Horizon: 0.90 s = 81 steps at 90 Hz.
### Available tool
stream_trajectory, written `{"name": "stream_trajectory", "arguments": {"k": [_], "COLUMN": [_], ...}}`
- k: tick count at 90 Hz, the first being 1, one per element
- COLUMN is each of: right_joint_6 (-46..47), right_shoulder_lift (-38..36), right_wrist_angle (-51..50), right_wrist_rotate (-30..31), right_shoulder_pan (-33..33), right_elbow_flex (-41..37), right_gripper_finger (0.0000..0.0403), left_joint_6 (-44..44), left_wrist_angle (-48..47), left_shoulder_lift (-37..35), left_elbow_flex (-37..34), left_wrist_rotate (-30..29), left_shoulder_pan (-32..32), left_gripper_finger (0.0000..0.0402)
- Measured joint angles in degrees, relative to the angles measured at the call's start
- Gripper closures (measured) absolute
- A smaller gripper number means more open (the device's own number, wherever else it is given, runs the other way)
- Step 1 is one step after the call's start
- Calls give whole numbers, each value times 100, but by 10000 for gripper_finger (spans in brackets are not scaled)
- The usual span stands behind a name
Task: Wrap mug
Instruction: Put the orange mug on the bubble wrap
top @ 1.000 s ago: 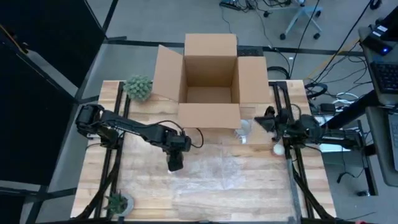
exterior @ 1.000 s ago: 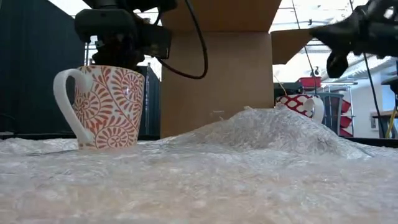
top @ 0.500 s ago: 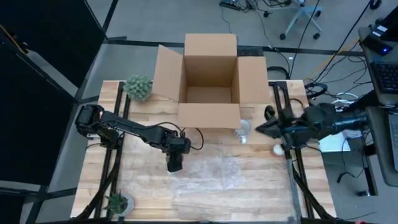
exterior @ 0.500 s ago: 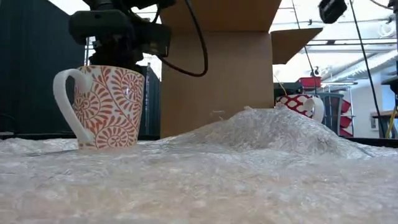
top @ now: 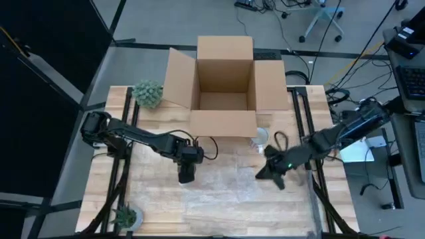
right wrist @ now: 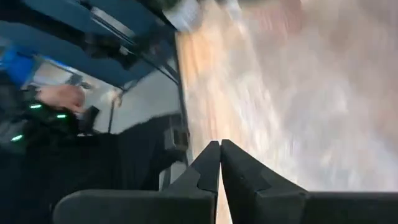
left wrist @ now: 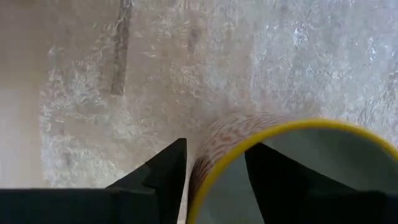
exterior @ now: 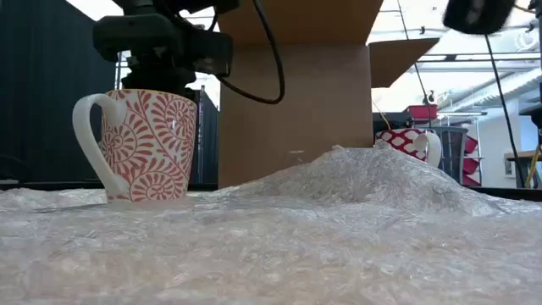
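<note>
A white mug with a red swirl pattern and a yellow rim stands upright on the sheet of bubble wrap at the table's middle left, its handle free. My left gripper comes down on its rim and is shut on it. My right gripper hangs shut in the air over the wrap's right part, high above it in the low view, and touches nothing. The wrap bulges up in a hump. My left gripper holds the mug's wall at the rim, on the side away from the handle. One finger is outside the mug and the other inside it. The fingers point down from above. The mug stands upright with its base on the bubble wrap.
An open cardboard box stands at the table's far middle. A second patterned mug stands in front of the box, to its right. Small plants stand at the far left and near left.
My right gripper has risen from the table's right edge beside the box, then swung toward the near edge and the left, out over the bubble wrap's right part, turning as it went. The mug and my left gripper have stayed in place.
</note>
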Motion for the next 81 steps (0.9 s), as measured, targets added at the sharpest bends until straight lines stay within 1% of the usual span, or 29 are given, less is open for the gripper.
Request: {"name": "stream_trajectory", "arguments": {"k": [7,15,24,32,43,50,64,71,81], "right_joint_6": [417,812,1136,1469,1714,1717,1348,1116,1046], "right_shoulder_lift": [435,852,1191,1390,1636,1752,1835,1814,1791], "right_wrist_angle": [-39,-206,-710,-1393,-2073,-2223,-1974,-1455,-415], "right_wrist_rotate": [-41,-110,-139,-125,270,627,999,1080,1042], "right_shoulder_pan": [-19,-80,-73,-70,-51,-44,-224,-314,-503], "right_elbow_flex": [0,-1,-4,-6,-7,-7,-21,-202,-802], "right_gripper_finger": [391,369,338,313,290,278,258,249,242], "left_joint_6": [0,-2,0,0,-2,-2,-2,-4,-5], "left_wrist_angle": [-5,-7,-7,-7,-7,-4,0,0,4], "left_shoulder_lift": [0,0,0,0,0,0,0,0,0], "left_elbow_flex": [0,0,0,0,0,-2,-2,-2,-2], "left_wrist_rotate": [0,0,-2,2,2,4,4,4,7], "left_shoulder_pan": [-9,-34,-72,-88,-92,-92,-92,-92,-92], "left_gripper_finger": [250,250,250,250,250,250,250,250,250]}}
